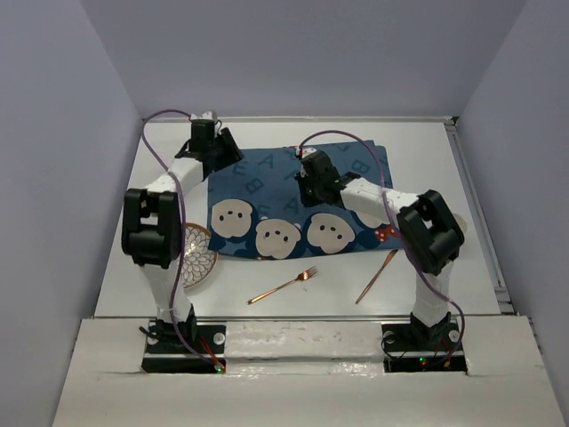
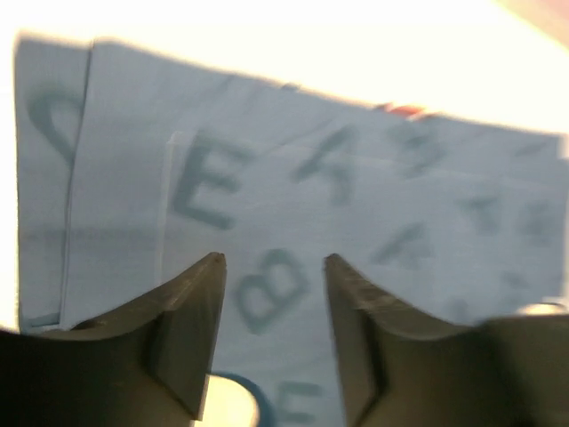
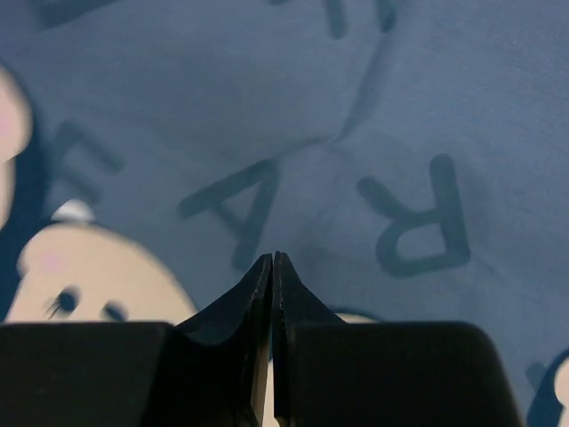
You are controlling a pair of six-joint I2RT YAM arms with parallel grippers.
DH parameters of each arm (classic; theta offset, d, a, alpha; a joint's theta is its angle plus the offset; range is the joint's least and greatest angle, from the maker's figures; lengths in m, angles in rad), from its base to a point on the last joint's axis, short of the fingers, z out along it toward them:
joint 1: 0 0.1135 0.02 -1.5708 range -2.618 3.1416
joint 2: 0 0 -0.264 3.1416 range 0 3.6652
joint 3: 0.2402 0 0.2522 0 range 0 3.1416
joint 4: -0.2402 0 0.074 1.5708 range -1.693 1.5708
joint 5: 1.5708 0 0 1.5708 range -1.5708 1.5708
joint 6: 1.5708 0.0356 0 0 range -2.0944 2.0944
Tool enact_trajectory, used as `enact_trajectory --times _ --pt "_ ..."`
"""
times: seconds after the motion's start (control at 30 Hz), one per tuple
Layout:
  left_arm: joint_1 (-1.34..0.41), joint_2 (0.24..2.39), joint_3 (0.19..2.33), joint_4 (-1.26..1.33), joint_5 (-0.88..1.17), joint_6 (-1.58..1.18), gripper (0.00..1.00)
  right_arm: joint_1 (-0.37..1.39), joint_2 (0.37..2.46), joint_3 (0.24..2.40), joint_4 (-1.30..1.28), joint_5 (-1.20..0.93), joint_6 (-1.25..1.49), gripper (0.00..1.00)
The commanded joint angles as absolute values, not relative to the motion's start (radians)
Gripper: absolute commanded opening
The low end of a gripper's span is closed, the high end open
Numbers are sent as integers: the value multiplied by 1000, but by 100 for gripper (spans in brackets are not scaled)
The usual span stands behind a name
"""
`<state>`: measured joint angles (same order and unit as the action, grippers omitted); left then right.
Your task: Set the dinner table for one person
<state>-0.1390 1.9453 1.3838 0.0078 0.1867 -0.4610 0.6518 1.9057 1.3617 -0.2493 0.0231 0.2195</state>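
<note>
The bench [image 1: 444, 178] fills my overhead view, white and matte, spreading out on every side of both hands and carrying everything else.

Starting at the left, a patterned plate [image 1: 199, 260] lies well to the near side of the left hand [image 1: 216, 145], partly hidden behind that arm's elbow. The left hand sits at the far left corner of the blue cloth [image 1: 267, 178]. Through its wrist camera I see its fingers [image 2: 191, 329] standing apart, nothing between them, with the cloth [image 2: 267, 178] and its printed letters E, B and A lying beyond the tips; that view is blurred.

The cloth runs from the left hand across to the right hand [image 1: 311, 185], which is over its middle. A row of white bear faces sits on the cloth's near edge, on the near side of both hands. A copper fork [image 1: 283, 286] lies on the bare bench beyond that edge, near and slightly left of the right hand.

In the right wrist view the fingers [image 3: 253, 294] are pressed together, tip to tip, just above the cloth [image 3: 222, 89], where a crease runs ahead of the tips between the letters A and R. I cannot tell whether they pinch any fabric.

A slim copper utensil [image 1: 377, 277] lies near and to the right of that hand, apart from the fork.
</note>
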Motion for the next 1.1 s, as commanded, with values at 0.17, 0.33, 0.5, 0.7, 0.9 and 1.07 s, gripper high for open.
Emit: enact_trajectory --times 0.17,0.33,0.5,0.7,0.9,1.07 --pt "-222 1341 1205 195 265 -558 73 568 2126 1574 -209 147 317 6" --pt "-278 1019 1010 215 216 -510 81 473 2213 1656 -210 91 336 6" --pt "-278 862 922 175 222 -474 82 460 2293 1795 -221 80 305 11" --pt "-278 836 877 129 195 -396 85 439 2382 1965 -304 147 298 11" --pt "-276 782 874 66 152 -322 91 417 2320 1935 -321 183 345 18" --pt "-278 716 813 55 120 -304 99 417 2033 1543 -184 186 425 42"
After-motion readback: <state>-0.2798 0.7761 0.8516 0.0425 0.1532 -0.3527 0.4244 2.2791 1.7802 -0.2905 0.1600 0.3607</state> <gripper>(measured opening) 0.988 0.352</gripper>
